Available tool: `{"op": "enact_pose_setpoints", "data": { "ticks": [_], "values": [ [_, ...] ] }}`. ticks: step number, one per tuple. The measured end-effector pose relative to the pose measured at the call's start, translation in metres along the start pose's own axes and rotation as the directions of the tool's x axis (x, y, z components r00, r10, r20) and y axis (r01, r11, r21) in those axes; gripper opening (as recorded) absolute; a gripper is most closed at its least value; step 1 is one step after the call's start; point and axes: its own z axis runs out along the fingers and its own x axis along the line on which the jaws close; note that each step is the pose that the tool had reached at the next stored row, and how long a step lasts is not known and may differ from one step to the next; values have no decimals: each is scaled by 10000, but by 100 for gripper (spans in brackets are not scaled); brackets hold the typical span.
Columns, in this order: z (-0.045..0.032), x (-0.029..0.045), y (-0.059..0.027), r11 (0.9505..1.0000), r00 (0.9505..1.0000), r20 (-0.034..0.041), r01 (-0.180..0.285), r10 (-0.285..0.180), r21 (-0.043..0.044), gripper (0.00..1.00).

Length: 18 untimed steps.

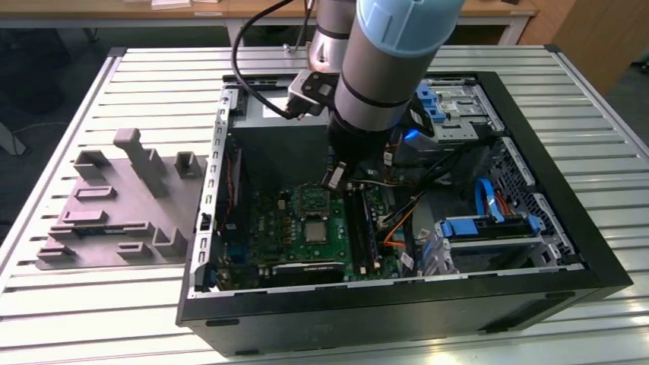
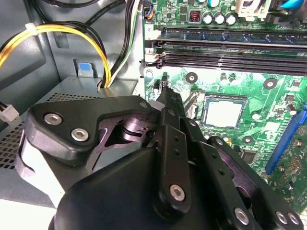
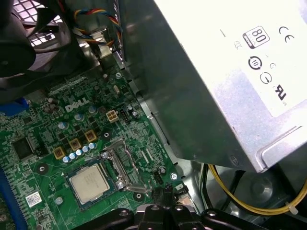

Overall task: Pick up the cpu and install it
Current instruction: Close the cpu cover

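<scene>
— what are we looking at?
— a slatted metal table (image 1: 91, 304) with an open pc case (image 1: 406, 308) lying flat on it. at the exterior view's left we see a grey fixture (image 1: 112, 205) on the table, just beside the case.
— and the arm?
— the arm (image 1: 390, 61) reaches down into the case. its gripper (image 1: 333, 182) hangs over the green board (image 1: 269, 220), near the grey box (image 3: 201, 86).
— how do we read the jaws?
— in both wrist views we see them pressed together. the black fingers (image 2: 168, 129) meet at the tip and there is nothing between them.
— where is the cpu?
— the cpu (image 3: 89, 183) lies flat in the socket (image 3: 119, 168) on the board, silvery top up. the socket's metal edge shows between the cpu and the gripper tip. the tip is near the socket but apart from the cpu, and we can't see it touching anything.
— anything else around it?
— yellow cables (image 2: 57, 33) loop along the case wall by the grey box. dark memory slots (image 2: 230, 52) run across the board on the far side of the cpu.
</scene>
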Motion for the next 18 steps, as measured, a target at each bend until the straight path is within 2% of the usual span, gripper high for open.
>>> {"op": "enact_pose_setpoints", "data": {
  "ticks": [6,18],
  "values": [
    [-8,2,8,9997,9997,-52,243,-243,-18,11],
    [-49,3,27,9993,9993,-59,363,-363,-9,11]
  ]
}}
